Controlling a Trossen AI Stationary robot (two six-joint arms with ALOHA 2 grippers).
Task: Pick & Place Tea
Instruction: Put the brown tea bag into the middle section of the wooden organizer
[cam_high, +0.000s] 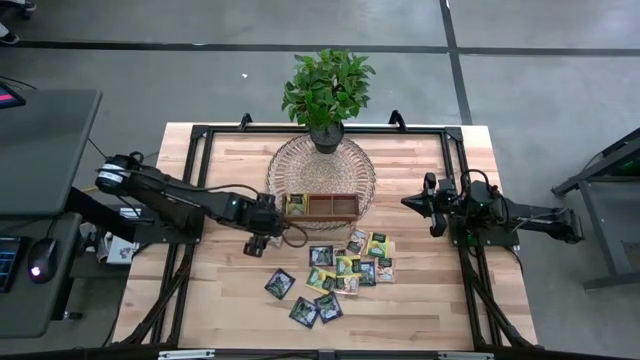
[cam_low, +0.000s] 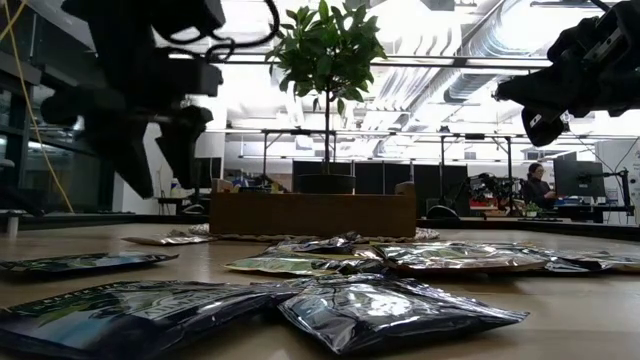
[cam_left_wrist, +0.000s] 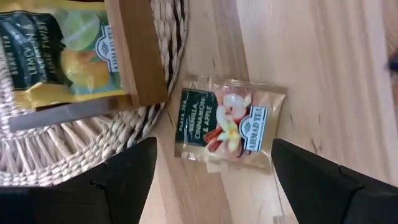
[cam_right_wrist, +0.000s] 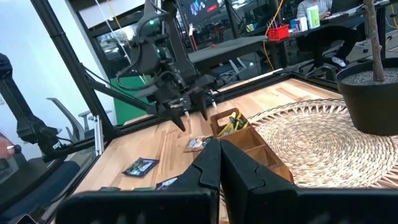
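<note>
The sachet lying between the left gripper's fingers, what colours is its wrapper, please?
Tan sachet with a dark green label panel, clearest in the left wrist view.

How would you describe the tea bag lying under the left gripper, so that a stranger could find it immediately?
Start from the round woven mat under the potted plant, then find the wooden tray on it. By the tray's left end, under the open left gripper, one tea bag lies alone on the table. Its wrapper is tan with a flower picture, apart from the pile to its right.

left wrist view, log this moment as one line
left gripper: open above tan sachet lying on table beside tray | yellow sachet in tray | right gripper: shut, waiting at right
</note>
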